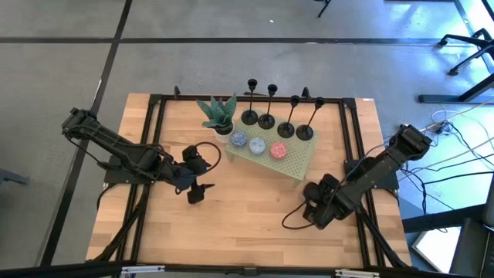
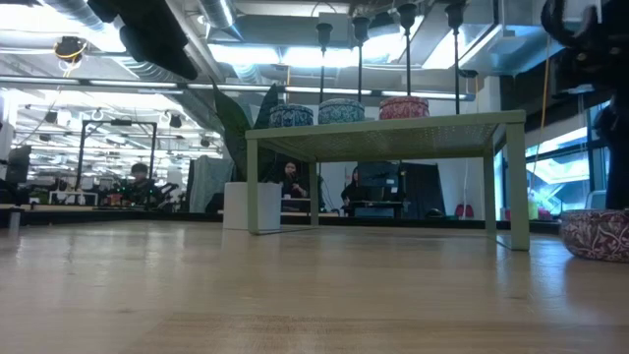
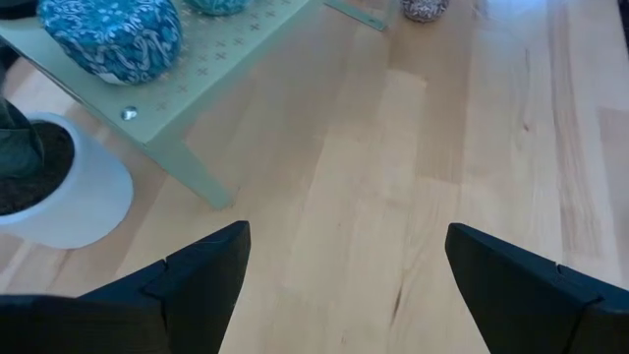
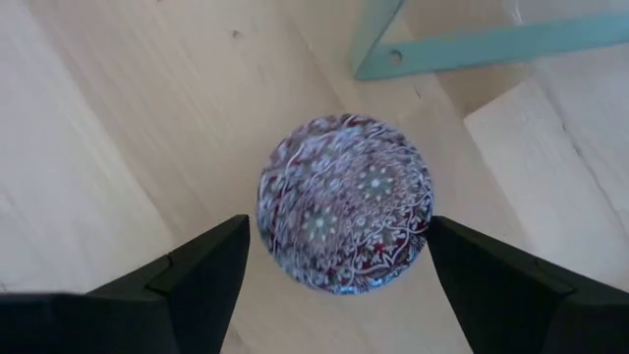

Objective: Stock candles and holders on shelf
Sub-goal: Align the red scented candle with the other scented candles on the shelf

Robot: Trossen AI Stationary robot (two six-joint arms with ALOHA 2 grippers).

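The pale green shelf (image 1: 297, 164) stands at the table's far middle. Four black holders (image 1: 266, 120) stand in a row along its far edge. In front of them sit three candles: two bluish-grey (image 1: 238, 140) and one pink-red (image 1: 278, 150). A fourth, reddish patterned candle (image 4: 344, 202) lies flat on the tabletop off the shelf's right end. My right gripper (image 4: 339, 236) hangs open above it, one finger to each side, and hides it in the high view. My left gripper (image 1: 198, 183) hovers open over bare wood near the shelf's left end.
A green plant in a white pot (image 1: 218, 114) stands at the shelf's left end, close to my left gripper's path (image 3: 59, 187). A black frame (image 1: 154, 116) runs round the table. Bare wood (image 1: 247, 216) fills the near half between the arms.
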